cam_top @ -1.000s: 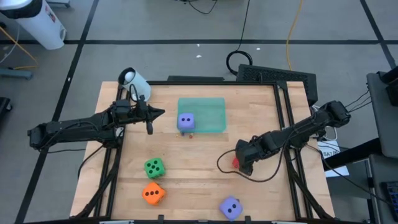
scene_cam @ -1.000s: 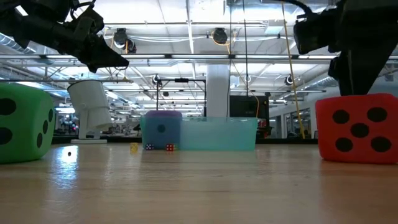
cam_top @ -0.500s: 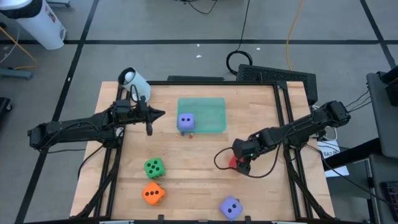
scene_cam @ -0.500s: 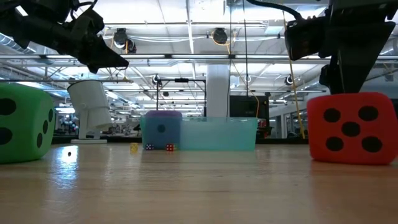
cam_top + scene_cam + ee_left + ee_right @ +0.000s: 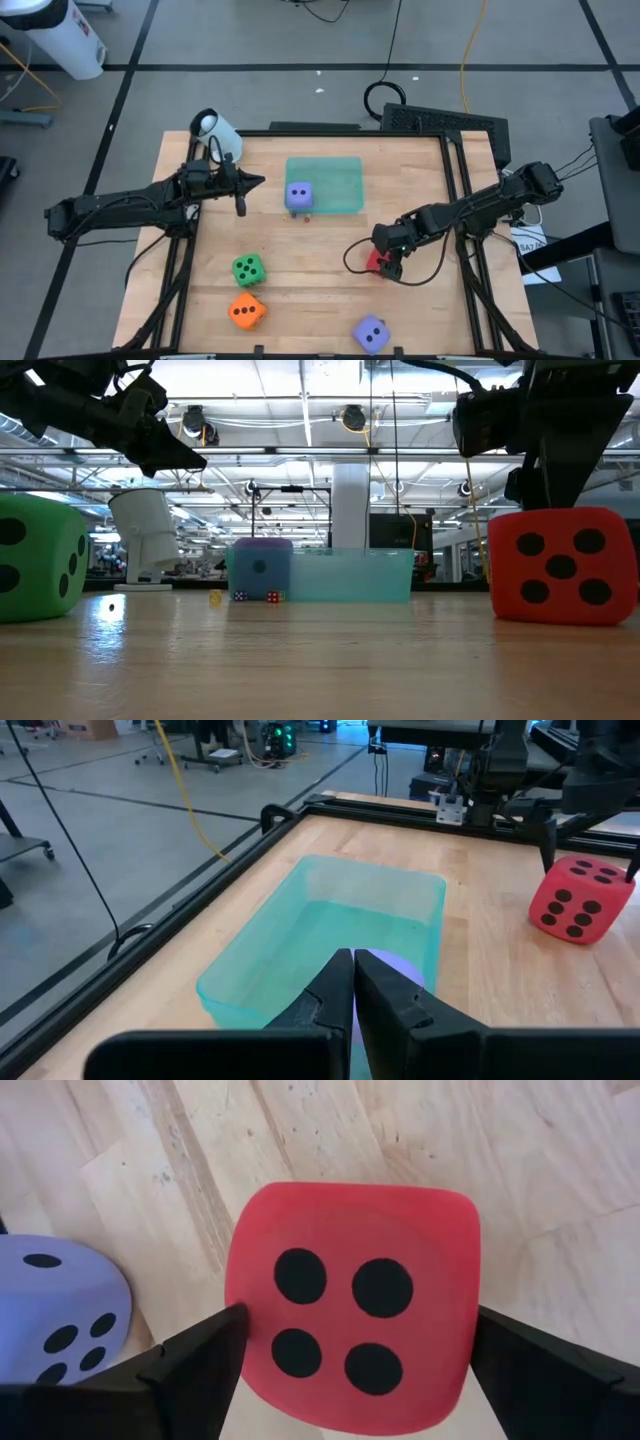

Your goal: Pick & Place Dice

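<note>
At the right side of the table [image 5: 300, 300], your right gripper [image 5: 383, 257] has come down over the red die [image 5: 352, 1305] in the last second, and its fingers [image 5: 195, 1365] now stand wide on either side of the cube without pinching it yet. The die has also slid slightly leftward in the low view (nudged, most likely), so close before it drifts further. Your left gripper [image 5: 240, 190] waits clenched and empty beside the teal tray [image 5: 335, 175], where one purple die [image 5: 298, 196] sits at its edge. Green die [image 5: 248, 269], orange die [image 5: 246, 311] and the other purple die [image 5: 371, 334] remain loose.
</note>
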Controlling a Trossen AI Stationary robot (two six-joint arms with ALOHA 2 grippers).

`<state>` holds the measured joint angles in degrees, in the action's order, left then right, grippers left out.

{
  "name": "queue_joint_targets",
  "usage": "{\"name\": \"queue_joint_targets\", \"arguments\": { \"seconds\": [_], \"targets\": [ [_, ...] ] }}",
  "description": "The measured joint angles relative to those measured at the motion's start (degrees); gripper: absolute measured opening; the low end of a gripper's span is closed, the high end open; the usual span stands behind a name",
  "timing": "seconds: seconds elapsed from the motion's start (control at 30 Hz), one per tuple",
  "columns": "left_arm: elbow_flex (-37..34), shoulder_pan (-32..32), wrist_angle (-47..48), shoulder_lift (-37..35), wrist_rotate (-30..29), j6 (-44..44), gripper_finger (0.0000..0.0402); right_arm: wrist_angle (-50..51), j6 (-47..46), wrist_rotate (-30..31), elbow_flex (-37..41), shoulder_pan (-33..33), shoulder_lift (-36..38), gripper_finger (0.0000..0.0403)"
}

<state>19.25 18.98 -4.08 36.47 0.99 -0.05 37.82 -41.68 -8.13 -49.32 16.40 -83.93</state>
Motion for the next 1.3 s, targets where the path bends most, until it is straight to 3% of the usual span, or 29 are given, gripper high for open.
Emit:
{"name": "queue_joint_targets", "arguments": {
  "seconds": [0.17, 0.3, 0.47, 0.63, 0.93, 1.3],
  "targets": [
    [0.0, 0.0, 0.0, 0.0, 0.0, 0.2, 0.0021, -0.8, 0.5, -0.9, -2.1, 0.1, 1.9, 0.037],
    [0.0, 0.0, 0.0, 0.0, 0.0, 0.2, 0.0021, 1.3, 0.5, 1.8, -4.6, 0.3, 3.6, 0.0395],
    [0.0, 0.0, -0.1, 0.0, 0.0, 0.2, 0.0021, 11.3, 0.6, 5.3, -9.9, 1.1, 2.6, 0.0393],
    [0.0, 0.0, -0.1, 0.0, -0.1, 0.4, 0.0021, 13.5, 0.9, 6.2, -12.2, 2.6, 1.1, 0.0392],
    [0.0, 0.0, 0.0, 0.0, -0.1, 0.7, 0.0021, 14.3, 17.9, 13.9, -12.2, 5.9, 0.2, 0.0391],
    [0.0, 0.0, 0.0, 0.0, -0.1, 1.3, 0.0021, 13.6, 32.2, 18.7, -12.2, 8.1, 0.2, 0.0391]
  ]
}}
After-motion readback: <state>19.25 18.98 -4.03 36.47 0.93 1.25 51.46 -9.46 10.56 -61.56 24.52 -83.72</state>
